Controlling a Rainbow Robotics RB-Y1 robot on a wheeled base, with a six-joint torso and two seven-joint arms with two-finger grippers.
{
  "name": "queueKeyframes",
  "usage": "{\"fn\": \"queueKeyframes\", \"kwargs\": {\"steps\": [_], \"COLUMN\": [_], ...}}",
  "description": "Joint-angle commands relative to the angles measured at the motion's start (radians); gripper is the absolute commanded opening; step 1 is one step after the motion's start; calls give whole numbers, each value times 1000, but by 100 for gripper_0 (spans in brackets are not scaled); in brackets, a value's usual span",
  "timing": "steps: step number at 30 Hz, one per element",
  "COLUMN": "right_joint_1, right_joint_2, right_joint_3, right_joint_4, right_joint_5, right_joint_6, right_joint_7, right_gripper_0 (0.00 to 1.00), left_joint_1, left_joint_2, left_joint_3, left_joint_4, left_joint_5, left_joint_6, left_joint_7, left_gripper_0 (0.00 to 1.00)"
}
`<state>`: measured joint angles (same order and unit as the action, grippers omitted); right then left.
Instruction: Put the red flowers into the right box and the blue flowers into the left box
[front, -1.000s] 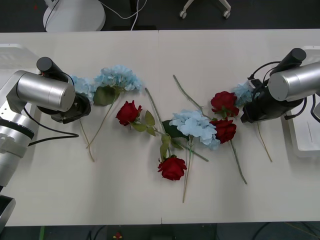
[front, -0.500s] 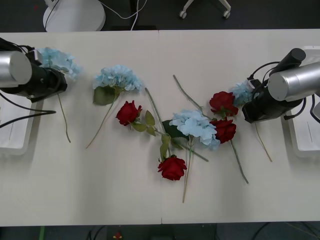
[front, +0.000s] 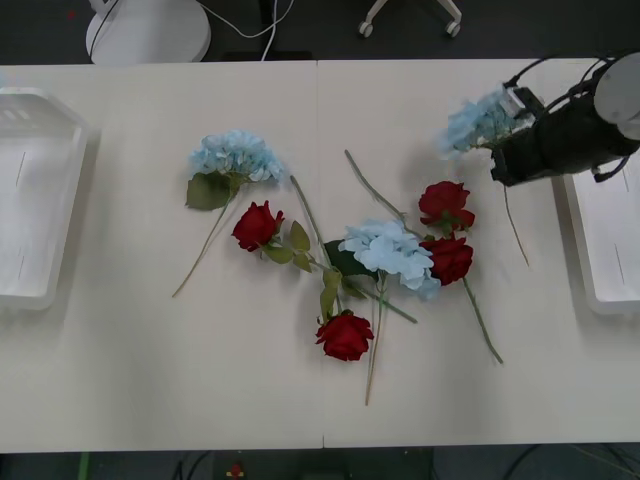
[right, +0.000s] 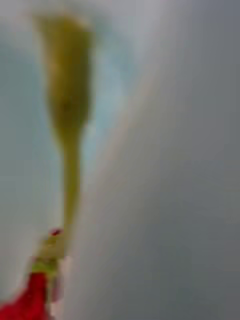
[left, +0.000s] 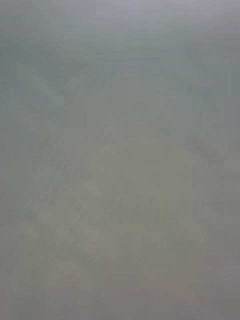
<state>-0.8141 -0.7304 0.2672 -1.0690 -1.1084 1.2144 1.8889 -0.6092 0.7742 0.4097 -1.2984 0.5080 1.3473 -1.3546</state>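
Observation:
My right gripper (front: 512, 160) hangs above the table's far right, next to the right box (front: 588, 262), shut on a blue flower (front: 480, 121) whose stem dangles below it. In the right wrist view a blurred green stem (right: 70, 145) runs close by, with a bit of red (right: 34, 296) beyond it. Two more blue flowers (front: 236, 155) (front: 390, 250) lie on the table. Several red flowers lie around them: one at centre left (front: 257, 224), one nearest the front (front: 345, 336), and two touching at centre right (front: 446, 204). The left box (front: 62, 200), at the left edge, looks bare.
A red flower's green stem (front: 375, 188) lies behind the middle blue flower. Bare tabletop runs along the front edge and between the flowers and each box. A white chair base (front: 148, 30) stands on the floor behind the table.
The left arm carried a blue flower leftward and has gone out of the front view. The right gripper lifted its blue flower off the table and moved it back.

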Motion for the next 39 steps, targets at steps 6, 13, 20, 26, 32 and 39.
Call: {"fn": "queueKeyframes", "kwargs": {"steps": [6, 13, 20, 26, 32, 39], "right_joint_1": [-148, -174, -174, -200, -211, -212], "right_joint_2": [-60, 22, 151, 256, 353, 450], "right_joint_3": [-13, 52, 152, 257, 287, 293], "right_joint_4": [-101, -198, -339, -362, -361, -350], "right_joint_5": [-419, -554, -567, -568, -567, -567], "right_joint_6": [-3, -19, -191, -363, -472, -549], "right_joint_7": [180, 245, 145, 64, 47, 44], "right_gripper_0": [0, 0, 0, 0, 0, 0], "left_joint_1": [-49, -20, 69, 77, 77, 78], "left_joint_2": [145, 137, 88, 79, 79, 80], "left_joint_3": [112, 81, 21, 15, 8, 47], "left_joint_4": [154, 185, 185, 185, 185, 162], "left_joint_5": [-52, -117, -112, -111, -95, 61], "left_joint_6": [-22, -68, -247, -251, -200, -123], "left_joint_7": [-121, -172, -169, -172, -172, -184], "left_gripper_0": [0, 0, 0, 11, 46, 93]}}
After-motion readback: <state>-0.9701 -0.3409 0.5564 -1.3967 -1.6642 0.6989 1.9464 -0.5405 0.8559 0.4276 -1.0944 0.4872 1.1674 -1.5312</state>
